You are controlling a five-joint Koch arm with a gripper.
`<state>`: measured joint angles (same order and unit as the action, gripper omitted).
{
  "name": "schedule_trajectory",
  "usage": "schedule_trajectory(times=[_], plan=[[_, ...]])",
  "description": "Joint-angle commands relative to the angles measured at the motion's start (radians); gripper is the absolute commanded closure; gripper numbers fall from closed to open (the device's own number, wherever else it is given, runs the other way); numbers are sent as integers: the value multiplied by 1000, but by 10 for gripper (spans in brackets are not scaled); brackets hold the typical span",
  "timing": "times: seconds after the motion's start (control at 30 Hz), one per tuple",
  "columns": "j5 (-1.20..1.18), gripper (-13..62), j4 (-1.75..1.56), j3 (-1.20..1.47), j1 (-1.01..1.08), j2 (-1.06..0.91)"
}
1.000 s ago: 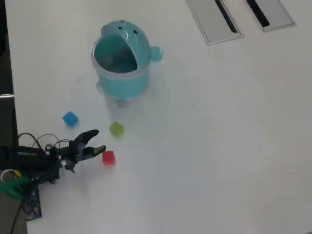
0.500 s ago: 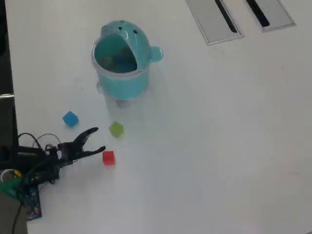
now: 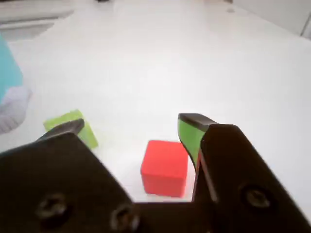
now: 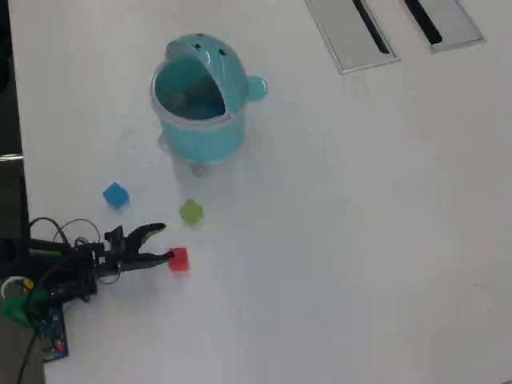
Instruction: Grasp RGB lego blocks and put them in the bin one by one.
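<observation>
Three blocks left on the surface (image 4: 360, 240), none visibly binned.
Spread pincer (image 4: 162, 242) is just short of the red block (image 3: 165, 167); green block (image 4: 190, 211), blue block (image 4: 116, 195) and whale bin (image 4: 232, 132) wait.

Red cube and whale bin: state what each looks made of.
Red cube: looks like matte plastic, going by its even saturated colour, softly rounded edges and lack of glare. Whale bin: probably smooth moulded plastic with a slight sheen, given its uniform turquoise and its rounded hood and fin. Neither can be confirmed by look alone.
</observation>
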<state>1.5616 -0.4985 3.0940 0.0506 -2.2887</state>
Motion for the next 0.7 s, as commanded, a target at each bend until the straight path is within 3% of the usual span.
schedule_trajectory(times=[0.0,0.67], plan=[[25,163,54,12,-2,-69],[49,163,282,-101,3,-58]])
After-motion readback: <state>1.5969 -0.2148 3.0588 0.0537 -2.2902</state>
